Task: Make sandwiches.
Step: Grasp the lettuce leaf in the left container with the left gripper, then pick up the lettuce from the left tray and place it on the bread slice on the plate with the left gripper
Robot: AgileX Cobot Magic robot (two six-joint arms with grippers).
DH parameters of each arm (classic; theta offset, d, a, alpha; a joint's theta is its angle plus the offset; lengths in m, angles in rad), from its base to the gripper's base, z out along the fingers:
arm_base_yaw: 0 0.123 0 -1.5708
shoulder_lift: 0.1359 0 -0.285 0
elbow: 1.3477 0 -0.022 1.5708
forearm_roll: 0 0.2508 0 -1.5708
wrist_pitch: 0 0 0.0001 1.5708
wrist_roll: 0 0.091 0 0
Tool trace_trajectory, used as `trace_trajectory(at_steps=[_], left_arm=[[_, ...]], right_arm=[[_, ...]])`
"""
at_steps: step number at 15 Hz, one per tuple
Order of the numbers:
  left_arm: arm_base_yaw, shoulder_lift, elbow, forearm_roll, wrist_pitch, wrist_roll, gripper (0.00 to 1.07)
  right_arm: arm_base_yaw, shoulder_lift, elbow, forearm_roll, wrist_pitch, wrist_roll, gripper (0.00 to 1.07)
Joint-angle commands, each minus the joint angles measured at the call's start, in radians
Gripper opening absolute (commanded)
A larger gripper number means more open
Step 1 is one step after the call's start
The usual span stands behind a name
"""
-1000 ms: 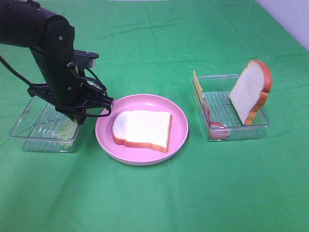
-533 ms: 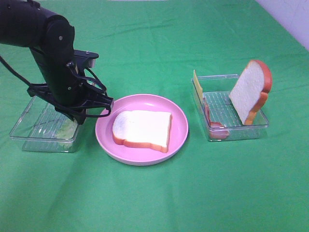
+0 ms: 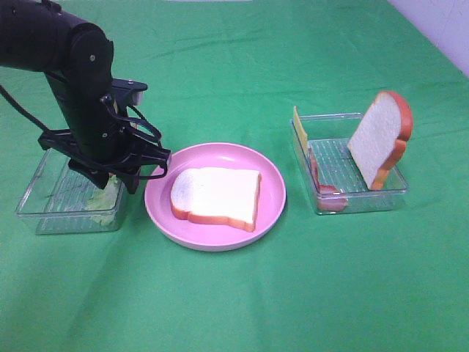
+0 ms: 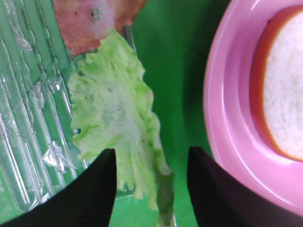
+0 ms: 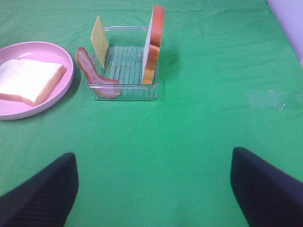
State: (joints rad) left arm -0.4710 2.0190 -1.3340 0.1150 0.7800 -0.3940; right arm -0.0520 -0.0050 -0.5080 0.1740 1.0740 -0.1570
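Note:
My left gripper (image 3: 110,182) hovers over the left clear tray (image 3: 44,209), open. In the left wrist view its black fingers (image 4: 102,189) stand apart. The narrow end of the pale green lettuce (image 4: 113,118) lies loose between them, across the tray's rim. The lettuce (image 3: 102,199) shows at the tray's corner nearest the plate. A red bacon strip (image 4: 87,23) lies beyond it in the tray. One bread slice (image 3: 216,196) lies flat on the pink plate (image 3: 275,183). My right gripper (image 5: 154,198) is wide open over bare cloth and is outside the exterior high view.
The right clear tray (image 3: 366,202) holds an upright bread slice (image 3: 379,139), a yellow cheese square (image 3: 300,130) and a bacon strip (image 3: 322,187). These also show in the right wrist view: bread (image 5: 154,42), cheese (image 5: 100,41), bacon (image 5: 92,71). Green cloth covers the table.
My left gripper's jaws have parted, and the arm has shifted slightly. The lettuce now shows a little lower at the tray's corner. The left clear tray has also shifted slightly.

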Motion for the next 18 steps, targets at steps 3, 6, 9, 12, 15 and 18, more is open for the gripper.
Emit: trace_trajectory(at_steps=[3, 6, 9, 12, 15, 18], left_arm=[[-0.004, 0.0, -0.003, -0.001, 0.027, -0.008, 0.45], [-0.004, -0.022, -0.003, -0.001, 0.024, -0.006, 0.45], [-0.004, -0.047, -0.003, -0.002, 0.035, -0.01, 0.43], [-0.004, -0.044, -0.003, 0.009, 0.045, -0.013, 0.19], [-0.004, -0.044, -0.003, 0.048, 0.044, -0.013, 0.0], [-0.004, -0.066, -0.003, 0.045, 0.044, -0.012, 0.0]], right_arm=[[-0.007, -0.016, 0.002, 0.003, -0.011, 0.002, 0.82], [-0.007, -0.016, 0.002, 0.003, -0.011, 0.002, 0.82], [-0.007, -0.016, 0.002, 0.003, -0.011, 0.002, 0.82], [-0.007, -0.016, 0.002, 0.003, -0.011, 0.002, 0.82], [-0.007, -0.016, 0.002, 0.003, -0.011, 0.002, 0.82], [-0.007, -0.016, 0.002, 0.003, -0.011, 0.002, 0.82]])
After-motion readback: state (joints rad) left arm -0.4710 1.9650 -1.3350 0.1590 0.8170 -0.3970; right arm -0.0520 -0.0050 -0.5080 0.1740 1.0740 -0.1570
